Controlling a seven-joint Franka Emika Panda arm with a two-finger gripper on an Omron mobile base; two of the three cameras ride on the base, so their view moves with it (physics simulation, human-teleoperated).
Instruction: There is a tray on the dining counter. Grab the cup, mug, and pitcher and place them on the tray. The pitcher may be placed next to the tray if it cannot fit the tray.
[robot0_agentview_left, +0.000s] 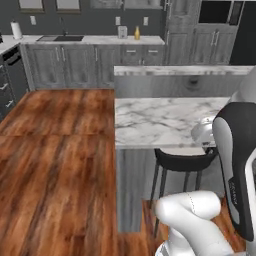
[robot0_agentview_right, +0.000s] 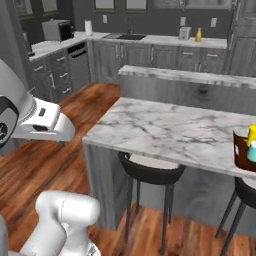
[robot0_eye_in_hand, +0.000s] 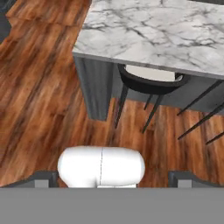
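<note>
Your fingers (robot0_eye_in_hand: 111, 179) are spread wide and hold nothing, hanging above the wood floor (robot0_eye_in_hand: 39, 109) in front of the bench (robot0_agentview_right: 170, 130). At the bench's far right end sits the tray (robot0_agentview_right: 243, 152), with the cup (robot0_agentview_right: 251, 135) and mug (robot0_agentview_right: 252, 151) on it.
</note>
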